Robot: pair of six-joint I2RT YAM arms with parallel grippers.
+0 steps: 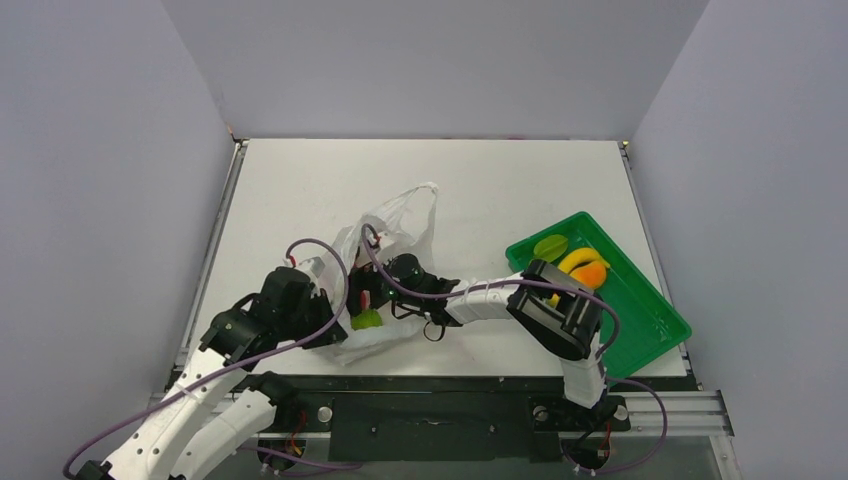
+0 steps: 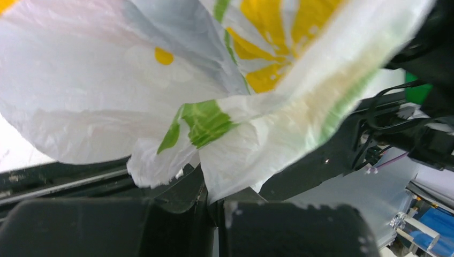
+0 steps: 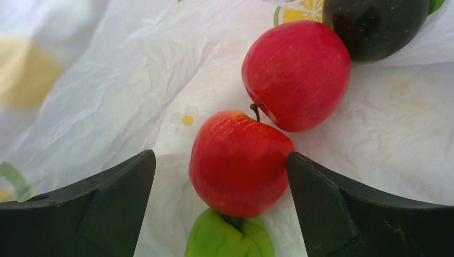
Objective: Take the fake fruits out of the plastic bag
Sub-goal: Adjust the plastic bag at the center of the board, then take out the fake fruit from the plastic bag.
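The plastic bag (image 1: 398,225) lies at mid-table, its mouth toward the arms. My left gripper (image 1: 336,305) is shut on the bag's near edge; in the left wrist view the white printed plastic (image 2: 230,155) runs down into the closed jaws (image 2: 215,206). My right gripper (image 1: 388,275) reaches inside the bag, open (image 3: 220,158). A red apple (image 3: 238,163) sits between its fingers, touching the right one. A second red apple (image 3: 297,75), a dark purple piece (image 3: 375,24) and a green fruit (image 3: 230,238) lie beside it. The green fruit shows through the bag (image 1: 366,320).
A green tray (image 1: 650,320) stands at the right. It holds a green fruit (image 1: 550,246), a yellow banana (image 1: 580,258) and an orange mango (image 1: 589,275). The right arm's elbow hangs over the tray's near-left corner. Grey walls enclose the table.
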